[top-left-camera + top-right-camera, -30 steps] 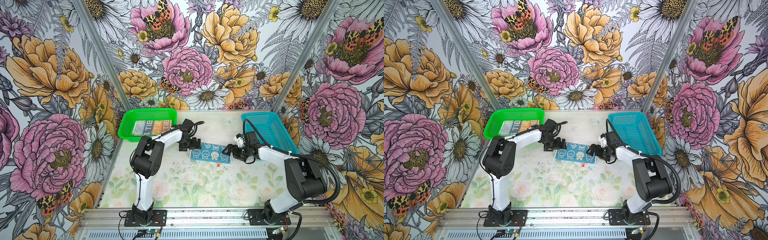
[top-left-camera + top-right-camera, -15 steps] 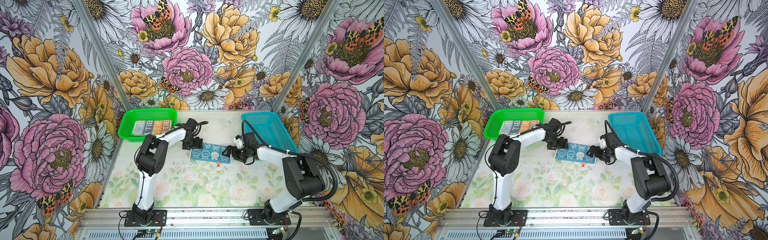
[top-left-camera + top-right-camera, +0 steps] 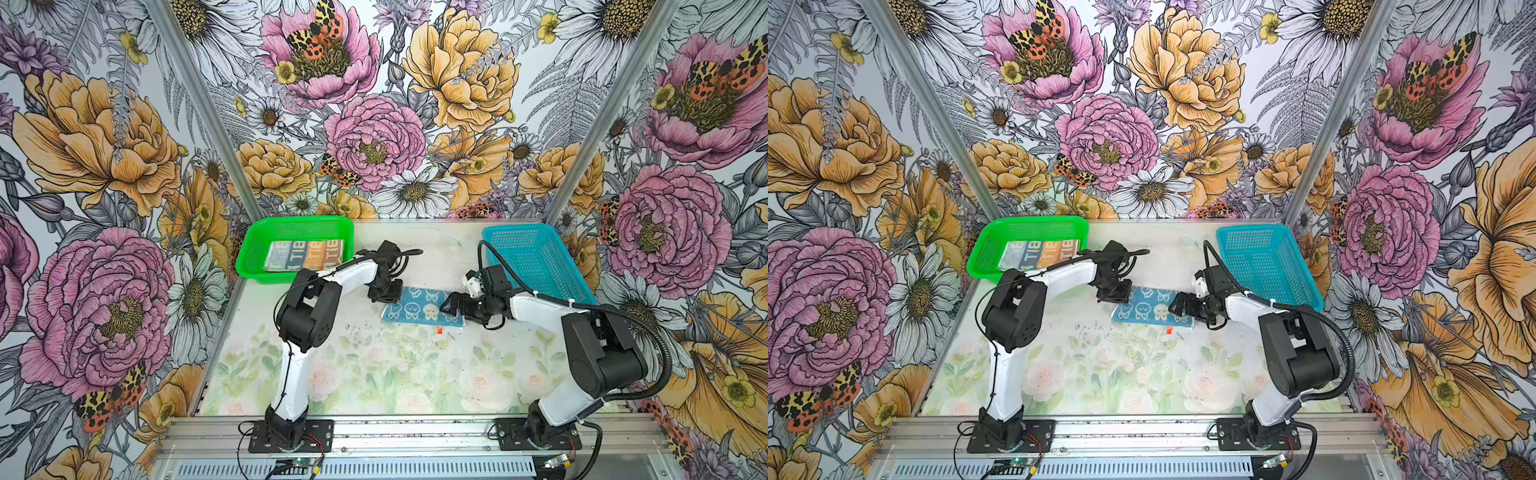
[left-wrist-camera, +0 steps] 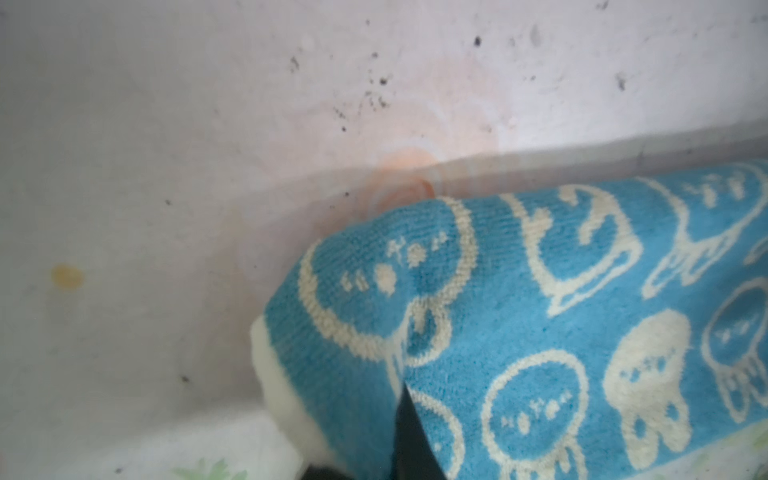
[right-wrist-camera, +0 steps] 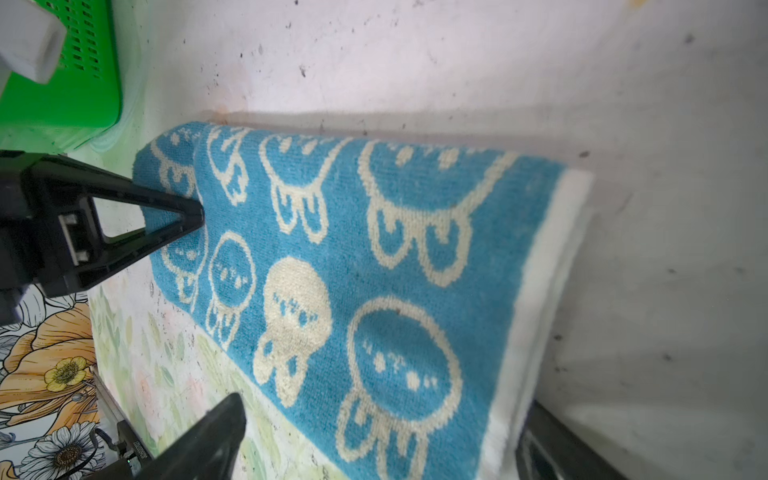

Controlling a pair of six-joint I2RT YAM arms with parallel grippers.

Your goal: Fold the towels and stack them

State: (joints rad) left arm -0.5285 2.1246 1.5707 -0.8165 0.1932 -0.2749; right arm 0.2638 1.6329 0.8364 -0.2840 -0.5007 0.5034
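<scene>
One of the towels, blue with cream rabbits, lies folded in a long strip mid-table in both top views, with an orange tag at its near edge. My left gripper is shut on the towel's left end; the left wrist view shows cloth bunched round a dark finger. My right gripper stands open, one finger on each side of the towel's white-edged right end, not pinching it. The right wrist view also shows the left gripper's fingertips closed on the cloth.
A green basket at the back left holds a folded cloth with coloured lettered panels. A blue basket stands at the back right, nothing visible in it. The floral table runs on toward the front rail.
My left gripper has gone from open to shut on the towel's left end, and that arm's elbow has swung rightward. The right gripper stays open at the right end.
</scene>
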